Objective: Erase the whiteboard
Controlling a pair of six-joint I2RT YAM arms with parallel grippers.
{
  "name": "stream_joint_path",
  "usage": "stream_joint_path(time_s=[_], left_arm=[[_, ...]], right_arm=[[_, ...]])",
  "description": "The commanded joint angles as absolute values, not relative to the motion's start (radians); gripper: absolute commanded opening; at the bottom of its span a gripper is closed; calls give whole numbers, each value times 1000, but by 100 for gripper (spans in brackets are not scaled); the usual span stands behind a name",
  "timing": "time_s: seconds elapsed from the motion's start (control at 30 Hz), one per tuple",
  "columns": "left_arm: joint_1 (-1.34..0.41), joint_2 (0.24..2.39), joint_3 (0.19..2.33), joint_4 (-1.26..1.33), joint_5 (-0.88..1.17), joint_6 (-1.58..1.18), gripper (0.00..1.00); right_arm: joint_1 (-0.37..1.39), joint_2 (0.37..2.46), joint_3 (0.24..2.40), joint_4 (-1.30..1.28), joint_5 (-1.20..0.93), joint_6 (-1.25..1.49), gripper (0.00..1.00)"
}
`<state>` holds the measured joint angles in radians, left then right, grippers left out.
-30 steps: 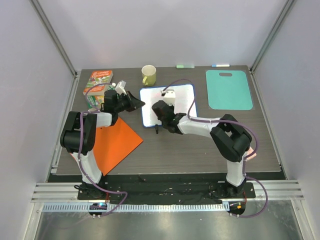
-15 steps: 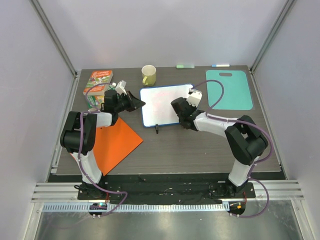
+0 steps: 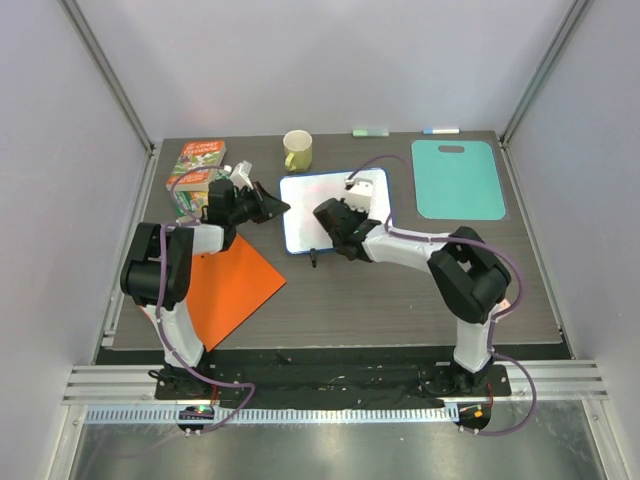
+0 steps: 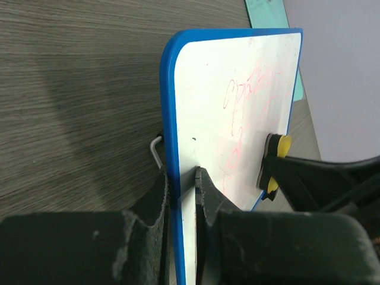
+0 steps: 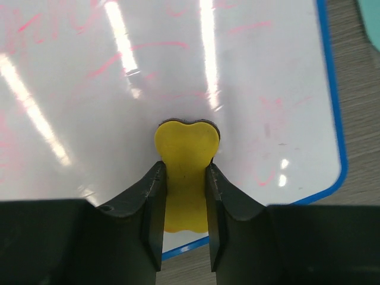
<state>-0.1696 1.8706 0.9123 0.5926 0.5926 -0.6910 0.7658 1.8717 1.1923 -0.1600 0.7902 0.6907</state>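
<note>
Right tool [image 5: 185,171]: clenched on a yellow eraser [image 5: 187,141], a flat pad with a dark backing. Its face is pressed on the whiteboard [image 5: 119,83], near the board's edge.

Left tool [image 4: 181,177]: clamped on the blue frame [image 4: 168,107] at the board's left edge, one finger on each side.

Board position: toward the back of the worktop [image 3: 350,290], with a mug [image 3: 297,150] behind its left corner and a teal cutting board [image 3: 458,180] to its right. A thin wire foot shows under it. I cannot tell how steeply it leans.

Faint red scribbles [image 4: 243,95] cover much of the face.

Handling, my estimate:
- The panel is thin, so it is likely light but stiff.
- The face is glossy and slick, so fingers would slip there.
- A wiping push would probably skid or tip the board unless it is pinned.
- The best hold is the frame edge, away from the writing, as the left tool has it.
</note>
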Motion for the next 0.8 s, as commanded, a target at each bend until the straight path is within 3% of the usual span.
stream_joint_path(time_s=[0.0, 0.3, 0.6, 0.77], left_arm=[[-201, 1917, 899, 463, 505, -552, 0], [-201, 1917, 897, 465, 508, -552, 0], [-202, 1913, 893, 466, 509, -549, 0], [-201, 1913, 893, 468, 512, -549, 0]], right_arm=[[880, 2035, 1233, -170, 523, 747, 1], [848, 2074, 1316, -140, 601, 690, 1], [833, 2238, 1711, -221, 535, 591, 1], [812, 2281, 1802, -293, 584, 603, 1]])
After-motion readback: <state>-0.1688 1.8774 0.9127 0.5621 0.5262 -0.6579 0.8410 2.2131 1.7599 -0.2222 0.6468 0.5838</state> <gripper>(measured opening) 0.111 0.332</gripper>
